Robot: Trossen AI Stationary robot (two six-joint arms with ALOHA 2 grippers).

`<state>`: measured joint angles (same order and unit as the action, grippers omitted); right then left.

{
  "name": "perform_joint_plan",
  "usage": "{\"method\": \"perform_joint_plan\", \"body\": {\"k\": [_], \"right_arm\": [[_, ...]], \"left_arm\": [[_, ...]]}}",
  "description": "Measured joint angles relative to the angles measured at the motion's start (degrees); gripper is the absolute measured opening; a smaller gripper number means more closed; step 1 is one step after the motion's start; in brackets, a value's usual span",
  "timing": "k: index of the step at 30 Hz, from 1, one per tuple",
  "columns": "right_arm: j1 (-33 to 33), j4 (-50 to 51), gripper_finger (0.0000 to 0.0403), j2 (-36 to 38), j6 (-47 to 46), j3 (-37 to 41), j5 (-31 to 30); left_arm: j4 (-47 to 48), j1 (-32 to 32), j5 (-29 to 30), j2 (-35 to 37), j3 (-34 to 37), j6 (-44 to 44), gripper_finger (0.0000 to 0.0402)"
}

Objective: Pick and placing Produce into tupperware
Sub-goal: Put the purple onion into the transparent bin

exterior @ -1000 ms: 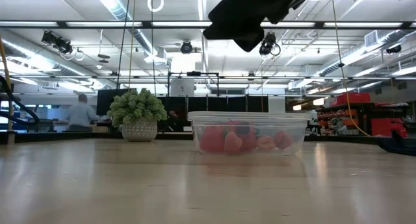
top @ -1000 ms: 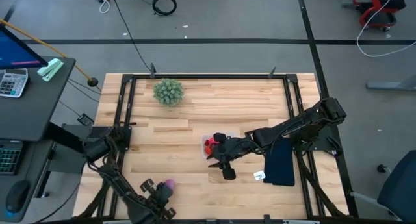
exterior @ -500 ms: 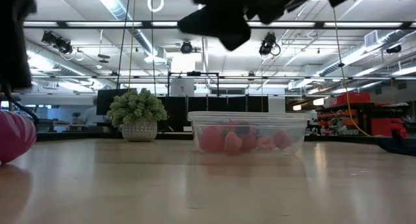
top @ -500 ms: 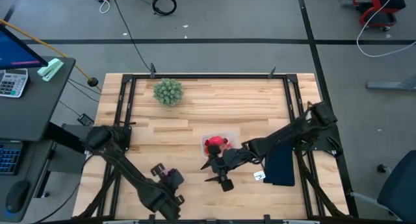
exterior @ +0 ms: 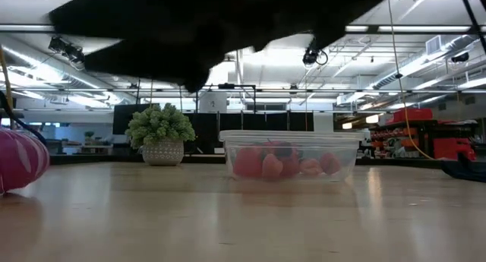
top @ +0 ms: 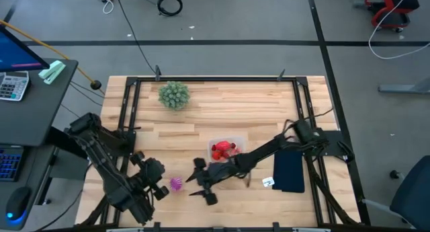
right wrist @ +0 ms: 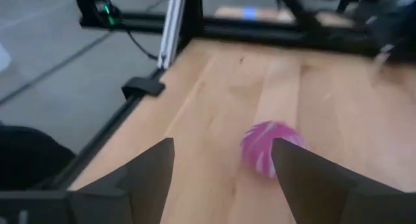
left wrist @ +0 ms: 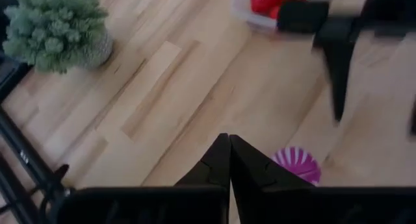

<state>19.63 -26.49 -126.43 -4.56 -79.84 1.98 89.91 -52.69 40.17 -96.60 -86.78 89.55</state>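
The right gripper (top: 201, 189) hangs with fingers spread open just right of the magenta ball (top: 177, 184), which lies on the surface (top: 201, 118) near the left gripper (top: 160, 187), whose fingers (left wrist: 224, 162) are pressed closed and empty. The tub (top: 226, 150) holds red produce (top: 220, 150), right of the ball.

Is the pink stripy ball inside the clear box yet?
No, it is out. The pink ball lies on the bare wood, apart from the clear box, which holds only red pieces. The open right gripper points toward it.
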Motion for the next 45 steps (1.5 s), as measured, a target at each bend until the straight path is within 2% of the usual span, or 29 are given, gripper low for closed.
{"method": "perform_joint_plan", "body": {"k": [4,8,13,18,27,45], "right_arm": [[-0.35,9.52,0.0268,-5.16,3.08,-10.00,-2.13],[-1.28,13.35,0.0268,-8.78,2.97,-18.35,-1.92],[-1.92,18.20,0.0268,-12.80,2.91,-24.06,-1.89],[-2.68,19.00,0.0268,-14.38,2.57,-24.15,-1.76],[-3.03,15.57,0.0268,-17.45,1.01,-24.30,-1.05],[-3.01,16.29,0.0263,-17.55,-3.31,-23.71,-0.40]], "left_arm": [[0.06,-0.03,0.21,-0.02,0.00,-3.45,0.0037],[0.06,-0.04,0.36,-0.02,0.00,-4.79,0.0074],[0.08,0.11,0.52,-0.04,0.00,-5.15,0.0109],[0.12,0.11,0.54,-0.04,0.00,-4.73,0.0120],[-0.06,0.11,0.54,-0.04,0.00,-3.69,0.0111],[-0.15,0.17,0.54,-0.04,0.00,-3.60,0.0107]]}}
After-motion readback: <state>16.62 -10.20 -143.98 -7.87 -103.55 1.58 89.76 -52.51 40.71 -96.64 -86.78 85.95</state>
